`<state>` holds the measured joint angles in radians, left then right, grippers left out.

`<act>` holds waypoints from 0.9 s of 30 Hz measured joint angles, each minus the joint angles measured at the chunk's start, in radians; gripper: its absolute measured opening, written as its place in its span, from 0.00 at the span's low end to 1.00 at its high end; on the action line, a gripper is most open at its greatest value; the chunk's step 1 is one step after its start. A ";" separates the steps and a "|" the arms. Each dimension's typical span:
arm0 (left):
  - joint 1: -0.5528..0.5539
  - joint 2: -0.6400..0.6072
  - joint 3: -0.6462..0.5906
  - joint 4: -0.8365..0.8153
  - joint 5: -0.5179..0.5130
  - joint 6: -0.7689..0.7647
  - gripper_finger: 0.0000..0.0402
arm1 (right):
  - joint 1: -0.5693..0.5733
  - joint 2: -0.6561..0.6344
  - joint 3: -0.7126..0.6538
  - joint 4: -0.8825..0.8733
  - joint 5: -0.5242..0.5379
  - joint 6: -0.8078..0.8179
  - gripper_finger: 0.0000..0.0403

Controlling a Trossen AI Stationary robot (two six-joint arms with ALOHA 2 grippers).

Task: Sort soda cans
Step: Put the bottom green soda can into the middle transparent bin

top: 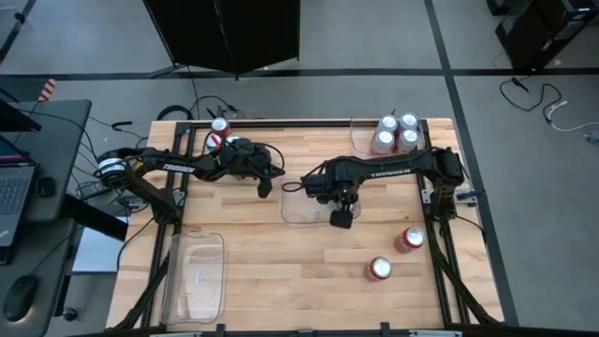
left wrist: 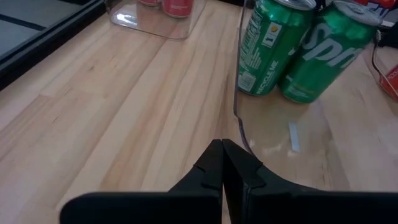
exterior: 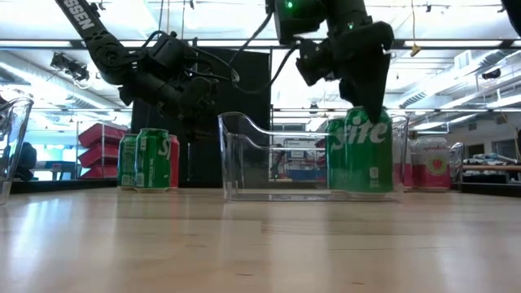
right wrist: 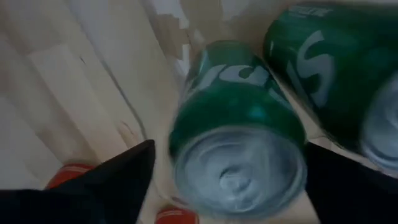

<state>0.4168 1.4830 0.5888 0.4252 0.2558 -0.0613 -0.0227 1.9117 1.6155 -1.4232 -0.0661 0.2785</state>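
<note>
Upright soda cans point(exterior: 368, 151) (green, red, silver-white), grouped apart

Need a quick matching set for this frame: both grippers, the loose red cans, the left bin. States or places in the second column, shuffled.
1. left gripper
2. right gripper
3. two red cans
4. left bin

A. loose on the table, right side
B. shut
C. holds no cans
D. open around a green can

Pairs: 1-B, 2-D, 3-A, 4-C

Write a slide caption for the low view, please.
Right gripper open over a green can standing in the clear bin.
</note>
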 joint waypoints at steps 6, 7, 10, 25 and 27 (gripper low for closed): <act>0.000 0.000 0.000 -0.002 0.000 -0.003 0.01 | 0.002 -0.001 0.082 -0.078 0.049 0.017 0.87; 0.000 0.000 0.000 -0.002 0.000 -0.003 0.01 | 0.003 -0.001 0.099 -0.092 0.050 0.018 0.85; 0.000 0.000 0.000 -0.002 0.000 -0.003 0.01 | 0.009 -0.001 0.157 -0.130 0.050 0.018 0.79; -0.005 -0.173 0.169 -0.511 -0.009 0.099 0.01 | 0.116 -0.187 0.125 0.102 0.212 -0.074 0.13; -0.013 -0.206 0.229 -0.638 -0.049 0.107 0.01 | 0.120 -0.225 0.064 0.217 0.213 -0.106 0.03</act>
<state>0.4042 1.2772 0.8179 -0.2130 0.2068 0.0457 0.0977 1.6864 1.6796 -1.2063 0.1467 0.1724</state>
